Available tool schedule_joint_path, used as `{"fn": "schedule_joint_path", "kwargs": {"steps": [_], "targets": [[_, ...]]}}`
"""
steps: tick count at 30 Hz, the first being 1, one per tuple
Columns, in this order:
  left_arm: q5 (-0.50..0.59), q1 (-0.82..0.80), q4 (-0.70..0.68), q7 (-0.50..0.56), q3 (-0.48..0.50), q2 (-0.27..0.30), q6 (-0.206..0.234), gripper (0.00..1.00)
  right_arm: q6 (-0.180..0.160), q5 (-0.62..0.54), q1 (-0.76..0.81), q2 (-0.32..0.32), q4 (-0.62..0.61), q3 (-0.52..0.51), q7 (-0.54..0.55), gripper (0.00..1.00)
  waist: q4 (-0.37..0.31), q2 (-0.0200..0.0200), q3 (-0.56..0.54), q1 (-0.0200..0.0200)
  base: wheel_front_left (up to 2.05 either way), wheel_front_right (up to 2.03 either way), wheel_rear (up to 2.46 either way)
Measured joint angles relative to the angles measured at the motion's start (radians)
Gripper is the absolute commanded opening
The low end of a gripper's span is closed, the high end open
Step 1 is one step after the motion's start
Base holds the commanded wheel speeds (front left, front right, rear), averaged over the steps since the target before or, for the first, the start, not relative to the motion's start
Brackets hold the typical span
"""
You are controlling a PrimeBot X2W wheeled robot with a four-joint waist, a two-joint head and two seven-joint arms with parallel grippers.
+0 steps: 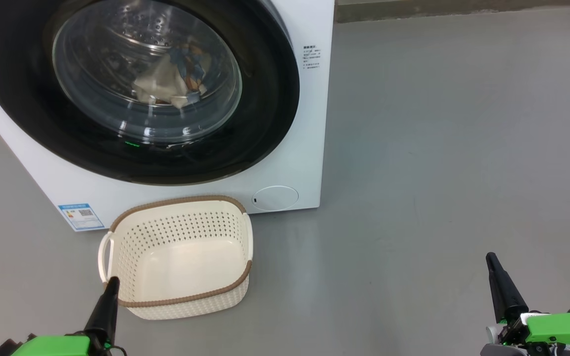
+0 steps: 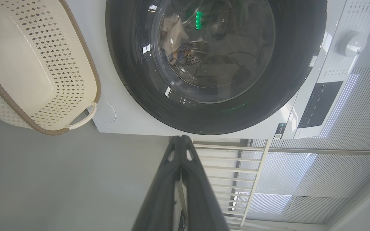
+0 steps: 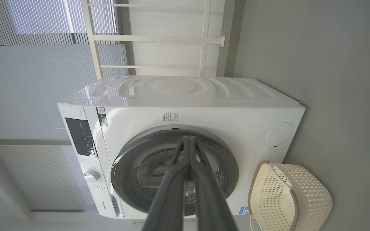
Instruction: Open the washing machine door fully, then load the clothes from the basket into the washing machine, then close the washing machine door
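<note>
One smooth grey floor (image 1: pixel 438 148) bears washing machine (image 1: pixel 309 128) and basket (image 1: pixel 186 230).

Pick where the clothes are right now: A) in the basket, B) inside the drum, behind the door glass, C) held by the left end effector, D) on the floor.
B: the clothes show through the glass of the washing machine door, while the basket has nothing in it.
</note>
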Motion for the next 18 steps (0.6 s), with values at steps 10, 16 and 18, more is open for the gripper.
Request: {"fn": "schedule_joint_path", "kwargs": {"steps": [10, 16, 18], "targets": [[0.0, 0.0, 0.0, 0.0, 0.0, 0.0, -0.003, 0.0, 0.0, 0.0, 0.0, 0.0, 0.0, 0.0, 0.0, 0.0, 0.0, 0.0, 0.0, 0.0, 0.0, 0.0, 0.0], [0.0, 0.0, 0.0, 0.0, 0.0, 0.0, -0.003, 0.0, 0.0, 0.0, 0.0, 0.0, 0.0, 0.0, 0.0, 0.0, 0.0, 0.0, 0.0, 0.0001, 0.0, 0.0, 0.0], [0.0, 0.0, 0.0, 0.0, 0.0, 0.0, -0.003, 0.0, 0.0, 0.0, 0.0, 0.0, 0.0, 0.0, 0.0, 0.0, 0.0, 0.0, 0.0, 0.0, 0.0, 0.0, 0.0]]}}
